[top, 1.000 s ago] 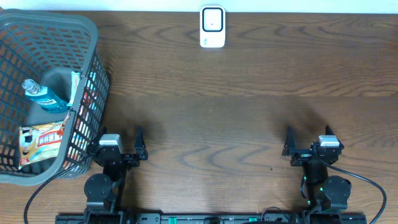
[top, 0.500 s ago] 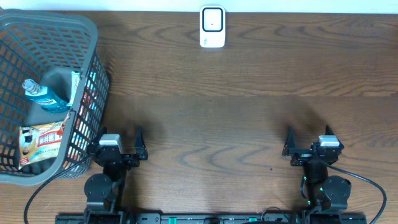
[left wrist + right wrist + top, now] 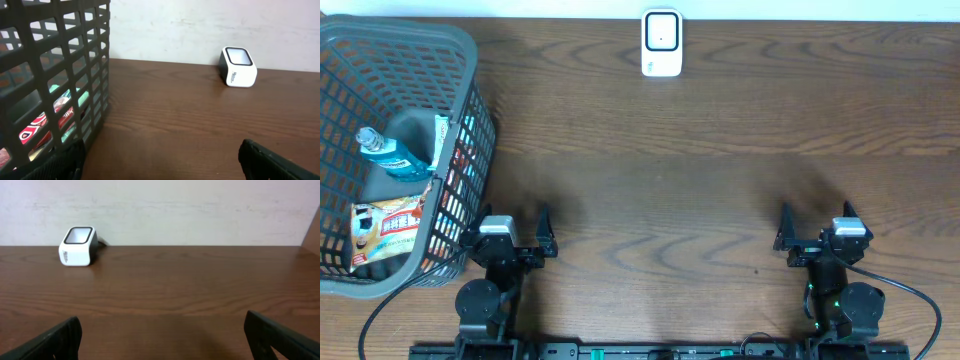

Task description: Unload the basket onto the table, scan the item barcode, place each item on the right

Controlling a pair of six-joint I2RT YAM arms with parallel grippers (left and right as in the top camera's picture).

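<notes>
**Task status.** Not begun, as far as the frames show. No item is out of the basket and nothing is in front of the scanner. Picking an item, carrying it to the scanner and turning its barcode to the window all appear to remain.

**Items.** Candidates lie inside the grey mesh basket at the table's left edge: a blue bottle and a printed packet, with other packaging behind the mesh that is too obscured to name. Which one is to be scanned cannot be told.

**Barcode scanner**. White, upright at the far edge of the table, well apart from both arms and from the basket.

**Left gripper**. Raised at the near edge, just beside the basket wall. Its fingers are spread wide, holding nothing.

**Right gripper**. Raised at the near edge on the opposite side. Its fingers are equally wide apart, empty, with only bare wood between them.
</notes>
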